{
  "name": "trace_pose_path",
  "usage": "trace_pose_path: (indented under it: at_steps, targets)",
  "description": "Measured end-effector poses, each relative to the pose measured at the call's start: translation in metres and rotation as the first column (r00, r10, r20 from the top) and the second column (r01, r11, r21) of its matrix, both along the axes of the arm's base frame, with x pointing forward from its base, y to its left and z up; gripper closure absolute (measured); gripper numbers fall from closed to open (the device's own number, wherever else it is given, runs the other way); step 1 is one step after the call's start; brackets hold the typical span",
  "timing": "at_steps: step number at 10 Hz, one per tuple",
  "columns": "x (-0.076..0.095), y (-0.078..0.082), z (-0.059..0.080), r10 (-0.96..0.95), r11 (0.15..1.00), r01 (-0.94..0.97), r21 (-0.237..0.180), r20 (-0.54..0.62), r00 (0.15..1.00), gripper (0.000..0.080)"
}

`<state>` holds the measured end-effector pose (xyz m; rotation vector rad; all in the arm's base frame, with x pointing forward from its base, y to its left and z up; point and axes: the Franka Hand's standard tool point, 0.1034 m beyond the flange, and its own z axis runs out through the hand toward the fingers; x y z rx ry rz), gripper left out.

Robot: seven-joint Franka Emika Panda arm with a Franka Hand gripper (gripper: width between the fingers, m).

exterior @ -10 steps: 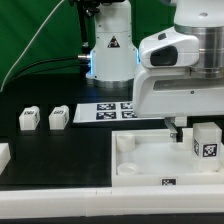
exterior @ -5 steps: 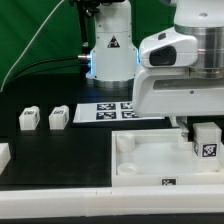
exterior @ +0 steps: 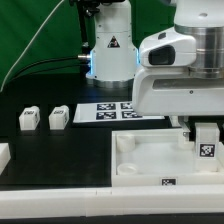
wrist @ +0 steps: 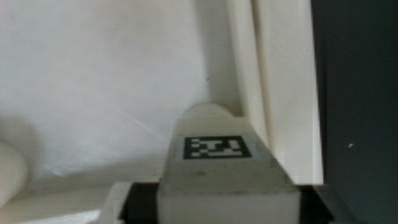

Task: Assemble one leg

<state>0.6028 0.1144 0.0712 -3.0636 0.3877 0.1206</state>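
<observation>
over the table's near right corner, as the exterior view shows it, the gripper [exterior: 200, 131] hangs low over the white tray-like piece [exterior: 150, 160] with the leg [exterior: 206, 143] clamped between its fingers — the small white block's black-and-white tag faces the camera, and the block stands at the tray's right-hand end. the wrist view looks down along the leg [wrist: 217, 150], its tag plain on the face in view, with dark finger pads [wrist: 135, 200] pressed against either side near the base of the picture; beyond it lie the tray's pale floor and a raised rim [wrist: 267, 80], then black table. so the grip is closed on the leg, not released. two more legs [exterior: 29, 120] [exterior: 59, 117] stand well apart toward the table's far left, and the marker board [exterior: 118, 110] lies flat near the middle of the far edge, by the robot's base [exterior: 108, 50]. the step in hand looks like the grasping of this one leg where it stands at a corner socket of the tray — the grip has only just closed. the next move likely calls for turning the leg in place, then opening.
</observation>
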Motion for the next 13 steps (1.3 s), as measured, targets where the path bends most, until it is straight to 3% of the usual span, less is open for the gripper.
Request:
trace_pose_path:
  at_steps: [4,8,9,10,11,13]
  targets:
    - [-0.002,-0.014,0.000,-0.362,0.931,0.363,-0.048,0.024,0.932,0.0505]
    - [-0.002,-0.029,0.001,-0.501,0.861,0.501,-0.084,0.030,0.865,0.0497]
    - [-0.002,-0.028,0.001,-0.500,0.862,0.501,-0.084,0.030,0.866,0.0412]
    - [-0.002,-0.028,0.000,-0.500,0.862,0.501,-0.084,0.029,0.866,0.0234]
    - [-0.002,-0.028,0.000,-0.500,0.862,0.501,-0.084,0.029,0.866,0.0176]
    - [-0.003,-0.028,0.000,-0.500,0.862,0.500,-0.085,0.029,0.866,0.0154]
